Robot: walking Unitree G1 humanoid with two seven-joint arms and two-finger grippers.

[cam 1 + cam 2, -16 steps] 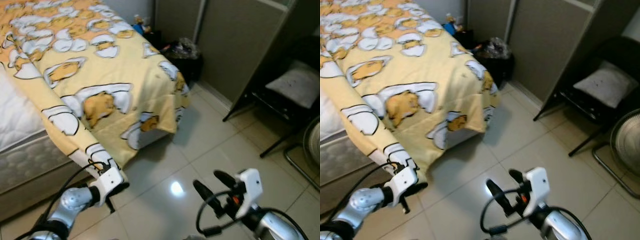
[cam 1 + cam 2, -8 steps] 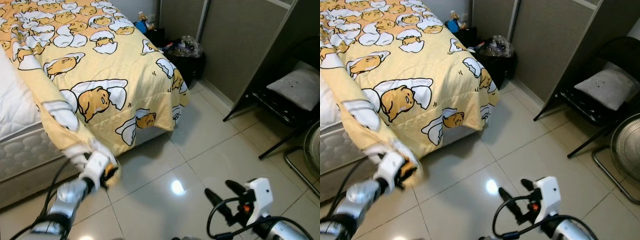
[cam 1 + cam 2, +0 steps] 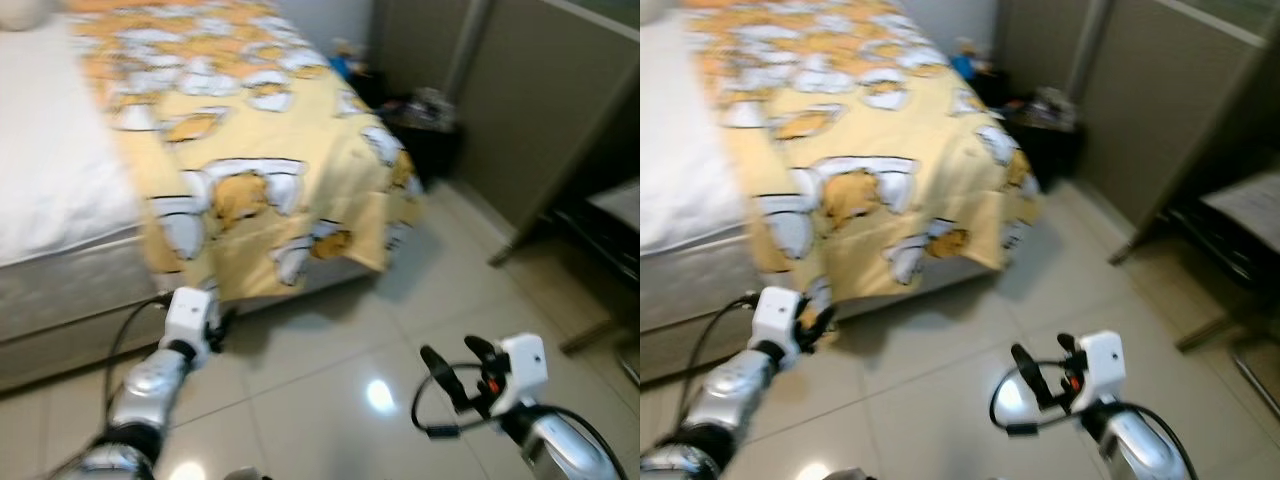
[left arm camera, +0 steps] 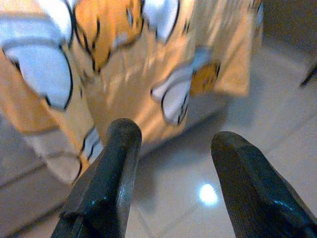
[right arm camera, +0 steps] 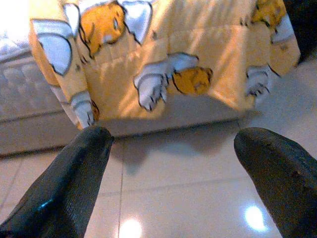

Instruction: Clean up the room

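Left eye view is showing the mattress (image 3: 60, 190) lying bare on the left, with the blanket (image 3: 270, 150) covering the rest of the bed and hanging over its foot end. Left gripper (image 4: 171, 163) is hovering just beside the hanging hem, fingers spread and holding nothing. Right gripper (image 5: 168, 163) is hanging over the floor (image 3: 330, 370), well apart from the bed, fingers likewise spread and empty. Judged step: regrasping the blanket to spread it over the bare side. Advice: closing on a thick fold at the hem corner, then drawing steadily across, avoiding snagging on the mattress edge.
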